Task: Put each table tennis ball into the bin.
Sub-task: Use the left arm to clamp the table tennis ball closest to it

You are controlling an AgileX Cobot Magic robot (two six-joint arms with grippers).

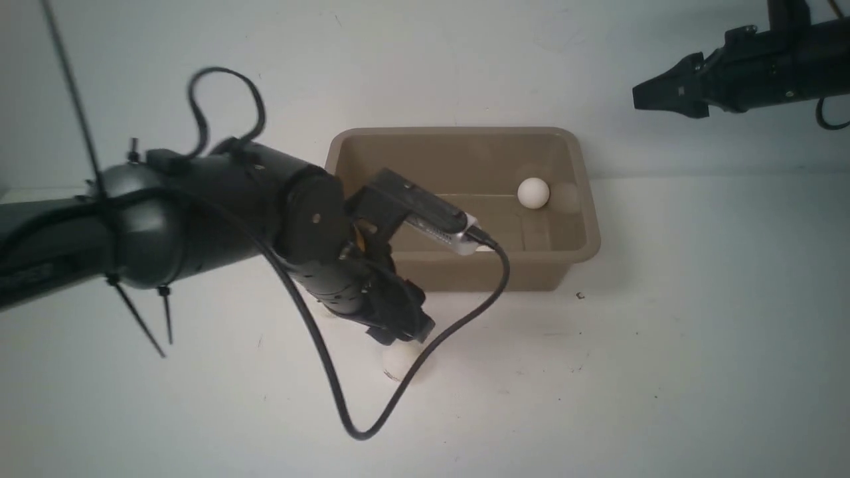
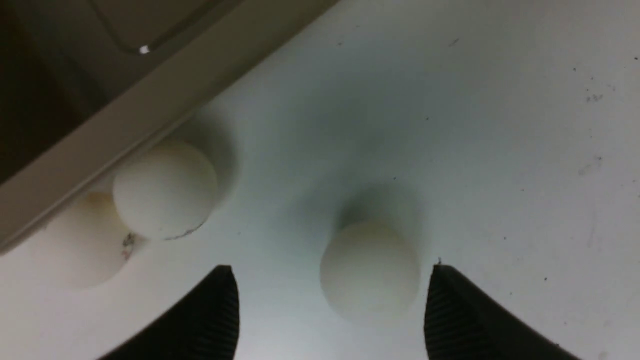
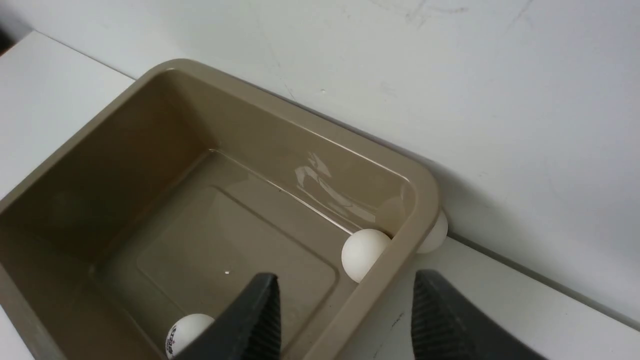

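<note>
The taupe bin (image 1: 584,199) stands against the back wall. One table tennis ball (image 1: 533,192) lies in its right end. In the right wrist view, that ball (image 3: 362,252) sits in a corner, and a logo-printed ball (image 3: 182,335) is partly hidden behind a finger. A third ball (image 3: 435,235) rests outside, behind the bin's corner (image 3: 425,190). My left gripper (image 1: 398,338) is lowered in front of the bin, open, with a ball (image 2: 370,270) on the table between its fingers (image 2: 332,270). Two more balls (image 2: 165,190) (image 2: 80,245) lie by the bin's wall (image 2: 125,135). My right gripper (image 1: 637,96) hangs high, open and empty (image 3: 345,277).
A black cable (image 1: 345,411) loops from the left wrist camera back to the arm in front of the bin. The white wall (image 1: 425,66) stands right behind the bin. A small dark speck (image 1: 580,295) lies on the tabletop.
</note>
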